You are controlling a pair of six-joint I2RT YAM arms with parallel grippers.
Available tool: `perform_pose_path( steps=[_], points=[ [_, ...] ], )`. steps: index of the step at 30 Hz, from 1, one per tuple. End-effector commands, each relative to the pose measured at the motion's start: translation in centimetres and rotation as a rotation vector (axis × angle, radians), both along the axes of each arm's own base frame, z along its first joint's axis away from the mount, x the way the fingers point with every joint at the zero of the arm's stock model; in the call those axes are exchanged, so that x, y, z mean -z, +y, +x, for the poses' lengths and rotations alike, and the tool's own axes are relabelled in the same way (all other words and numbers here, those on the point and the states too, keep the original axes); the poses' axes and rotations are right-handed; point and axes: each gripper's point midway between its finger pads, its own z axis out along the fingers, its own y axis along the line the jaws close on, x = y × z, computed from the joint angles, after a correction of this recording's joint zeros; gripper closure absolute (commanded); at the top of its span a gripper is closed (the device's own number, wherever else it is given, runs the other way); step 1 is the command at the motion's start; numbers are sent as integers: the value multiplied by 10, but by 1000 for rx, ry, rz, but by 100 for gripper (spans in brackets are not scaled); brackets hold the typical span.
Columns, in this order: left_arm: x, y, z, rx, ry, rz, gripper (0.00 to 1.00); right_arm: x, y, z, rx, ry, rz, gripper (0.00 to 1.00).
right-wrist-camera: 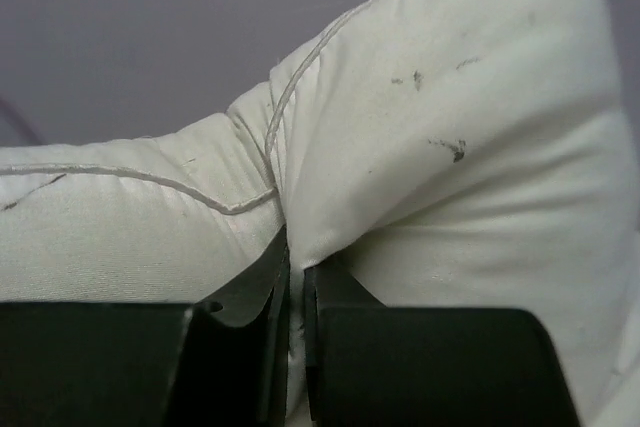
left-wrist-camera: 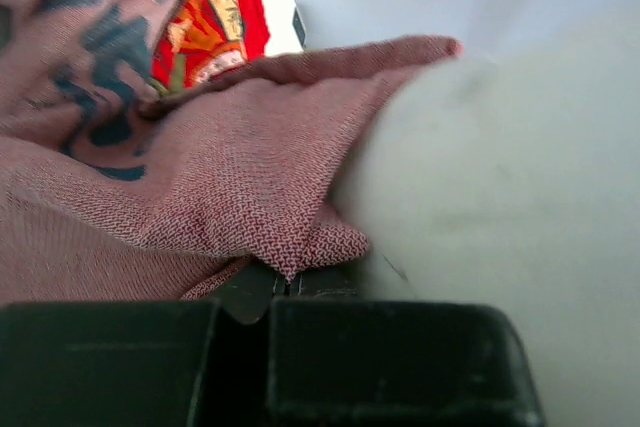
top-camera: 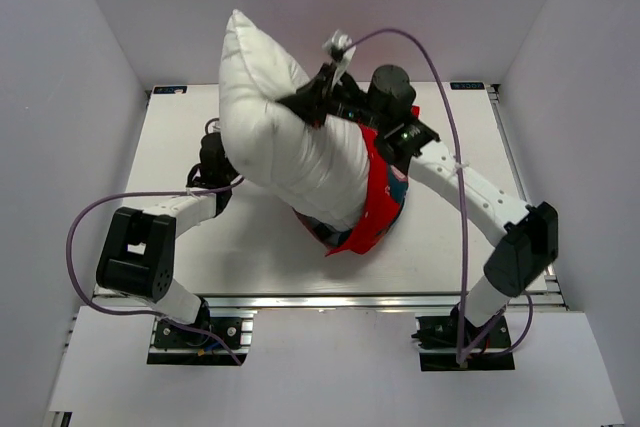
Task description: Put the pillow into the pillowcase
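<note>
While the left gripper (left-wrist-camera: 287, 285) sits low at the pillow's left flank, its jaws are pressed together on a fold of the pillowcase (left-wrist-camera: 200, 177), pink lining outward, with the pillow (left-wrist-camera: 500, 197) bulging just to the right of the pinch. From above, that pinch is hidden under the pillow, and only the left wrist shows beside it.

The pillow (top-camera: 280, 117) lies with its long axis on a diagonal, from a raised corner at the far left down to the near right. Its lower end is tucked into the red pillowcase (top-camera: 380, 197), which bunches around that end on the table (top-camera: 250, 247). Most of the pillow is not yet covered.

Farther right, the right gripper (top-camera: 312, 102) reaches in from the right side and grips the pillow's upper long edge. In its wrist view the right gripper (right-wrist-camera: 295, 267) is clamped nearly closed on the piped seam (right-wrist-camera: 250, 202), puckering the fabric there.

So the case mouth lies down the diagonal from the right gripper, toward the near right, and I judge the next move to be the right gripper letting go of the pillow while the left arm holds the case's edge back. The left arm is nearer the mouth. Bare table lies open at the near left and at the right. The enclosure walls stand close behind the raised corner.
</note>
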Motion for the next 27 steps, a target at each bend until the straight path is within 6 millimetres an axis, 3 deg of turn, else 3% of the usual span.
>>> perform_pose_path(
  steps=[1,4,7,8,10,14,20,24,27],
  points=[
    [-27,-2,2,52,-112,-50,100,25,3,-72,-226,-149,-89,100],
    [-31,-6,11,70,-122,-57,100,47,4,-96,-276,-151,-181,100],
    [-42,-10,19,84,-144,-70,100,52,-5,-95,-243,-142,-221,80],
    [-43,-10,20,82,-141,-72,100,49,-9,-94,-227,-173,-224,69],
    [-47,-9,22,72,-143,-75,100,44,-19,-89,-193,-185,-222,61],
    [-44,-7,21,56,-127,-79,100,14,-49,-85,-100,-245,-190,45],
    [-45,-6,20,48,-131,-95,100,-23,-103,-64,88,-280,-158,40],
    [-51,-7,23,51,-144,-96,100,-9,-124,-42,232,-213,-212,38],
    [-51,-8,23,58,-147,-97,100,6,-126,-40,239,-181,-225,37]
  ],
)
